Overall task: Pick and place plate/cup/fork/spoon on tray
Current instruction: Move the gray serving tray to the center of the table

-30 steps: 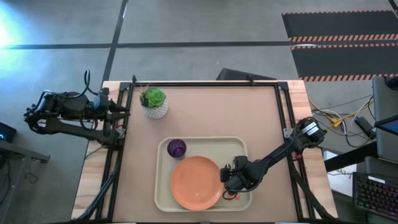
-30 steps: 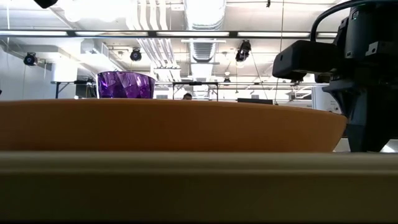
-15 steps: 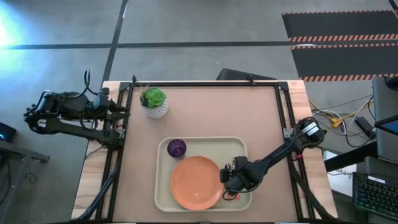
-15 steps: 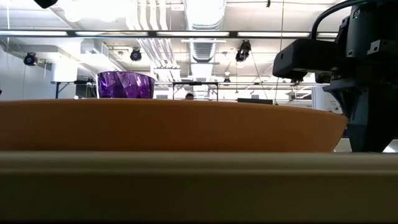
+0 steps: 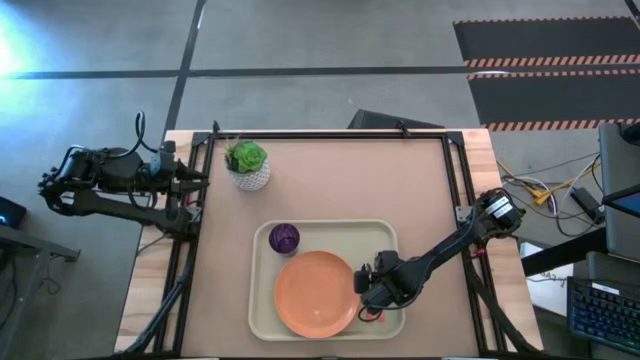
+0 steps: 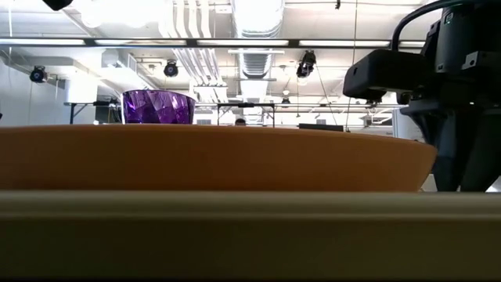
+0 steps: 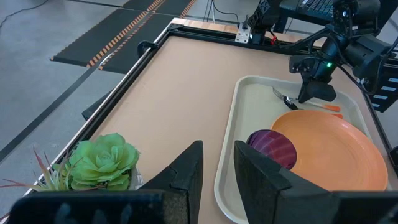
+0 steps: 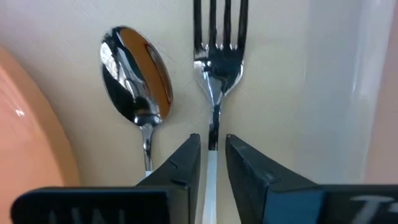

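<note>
The cream tray (image 5: 262,322) lies at the table's near middle. The orange plate (image 5: 315,293) and the purple cup (image 5: 284,237) rest on its floor. The spoon (image 8: 135,74) and the fork (image 8: 216,62) lie side by side on the tray floor to the right of the plate. My right gripper (image 8: 212,155) is low over them and open. Its fingers stand on either side of the fork's neck without touching it. In the low view the right gripper (image 6: 458,168) stands behind the plate's rim. My left gripper (image 7: 217,174) waits open at the table's left edge.
A white pot with a green plant (image 5: 247,165) stands at the table's far left, near my left arm. A dark frame rail (image 5: 330,134) runs around the table top. The tray's raised rim (image 8: 336,74) lies close beside the fork.
My right gripper has opened: in the low view its two fingers now stand apart, where they formed one dark shape before. It stays in place over the fork, which lies on the tray floor.
</note>
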Tool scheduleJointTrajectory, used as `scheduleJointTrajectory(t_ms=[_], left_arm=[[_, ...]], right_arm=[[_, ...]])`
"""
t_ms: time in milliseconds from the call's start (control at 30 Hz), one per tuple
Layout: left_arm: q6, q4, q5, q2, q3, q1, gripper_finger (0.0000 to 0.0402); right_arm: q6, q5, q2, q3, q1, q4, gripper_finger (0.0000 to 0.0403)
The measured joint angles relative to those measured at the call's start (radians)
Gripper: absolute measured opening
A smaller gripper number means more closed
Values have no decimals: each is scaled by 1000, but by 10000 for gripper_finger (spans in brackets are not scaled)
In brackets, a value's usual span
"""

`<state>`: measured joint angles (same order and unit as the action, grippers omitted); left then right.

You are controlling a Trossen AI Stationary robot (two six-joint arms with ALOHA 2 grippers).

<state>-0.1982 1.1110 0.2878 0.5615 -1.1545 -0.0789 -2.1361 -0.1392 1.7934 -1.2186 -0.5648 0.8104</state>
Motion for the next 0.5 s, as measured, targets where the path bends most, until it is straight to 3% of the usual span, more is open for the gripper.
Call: scheduleJointTrajectory(t_ms=[167,333,433,500], left_arm=[[-1,0,0,0,0,0,73],[-2,-1,0,0,0,0,73],[-2,-1,0,0,0,0,73],[-2,-1,5,0,0,0,73]], right_arm=[[31,-69,-32,-42,18,45,75],[101,-212,-72,-142,52,224,67],[206,-311,-93,-185,89,268,61],[293,-303,-103,-188,131,248,55]])
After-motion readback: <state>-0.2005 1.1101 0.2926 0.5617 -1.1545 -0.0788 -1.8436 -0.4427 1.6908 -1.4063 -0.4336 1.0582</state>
